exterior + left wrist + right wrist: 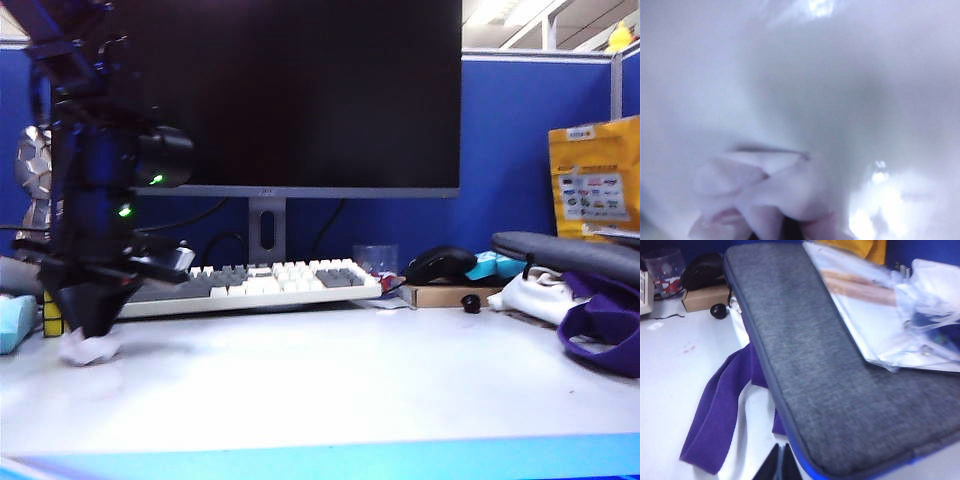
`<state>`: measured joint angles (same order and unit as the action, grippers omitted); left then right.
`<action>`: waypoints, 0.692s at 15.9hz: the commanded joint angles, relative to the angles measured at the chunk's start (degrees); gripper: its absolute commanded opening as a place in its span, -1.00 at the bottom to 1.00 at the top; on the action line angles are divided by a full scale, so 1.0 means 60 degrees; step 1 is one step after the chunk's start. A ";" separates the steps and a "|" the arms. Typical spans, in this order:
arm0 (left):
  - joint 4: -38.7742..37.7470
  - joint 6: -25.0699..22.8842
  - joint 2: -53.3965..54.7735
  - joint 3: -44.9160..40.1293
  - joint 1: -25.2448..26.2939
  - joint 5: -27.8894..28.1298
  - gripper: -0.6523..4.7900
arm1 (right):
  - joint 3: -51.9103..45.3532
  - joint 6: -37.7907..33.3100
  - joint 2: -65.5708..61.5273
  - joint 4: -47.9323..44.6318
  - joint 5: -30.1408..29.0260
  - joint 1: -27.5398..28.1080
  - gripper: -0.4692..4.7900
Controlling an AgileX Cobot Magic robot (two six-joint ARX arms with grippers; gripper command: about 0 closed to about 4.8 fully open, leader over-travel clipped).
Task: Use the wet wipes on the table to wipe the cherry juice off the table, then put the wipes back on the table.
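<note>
While right end effector rests, left end effector pinches wet wipes.

My left gripper points down at the far left of the table, pinched closed on the wet wipes, which touch the tabletop beneath it. Behind them lies the keyboard, with the monitor standing behind that. Right of the keyboard sits a mouse on a box. At the far right a sleeve case lies over a strapped bag, and my right gripper, fingertips together, sits just beside the case's near edge.
</note>
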<state>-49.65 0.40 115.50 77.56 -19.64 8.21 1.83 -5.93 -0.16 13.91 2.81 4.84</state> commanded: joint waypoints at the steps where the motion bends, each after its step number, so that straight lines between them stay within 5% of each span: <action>1: -0.3738 -0.0328 0.0627 -0.1661 0.0073 -0.1155 -0.78 | 0.0000 0.0022 0.0004 -0.0018 0.0004 0.0011 -0.82; 11: -0.1996 0.0262 -0.0867 -0.0561 0.0073 -0.1785 -0.78 | 0.0000 0.0022 0.0004 -0.0029 0.0004 -0.0004 -0.82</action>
<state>-70.35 1.21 109.86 72.44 -19.16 0.03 1.83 -5.93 -0.16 13.89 2.83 4.86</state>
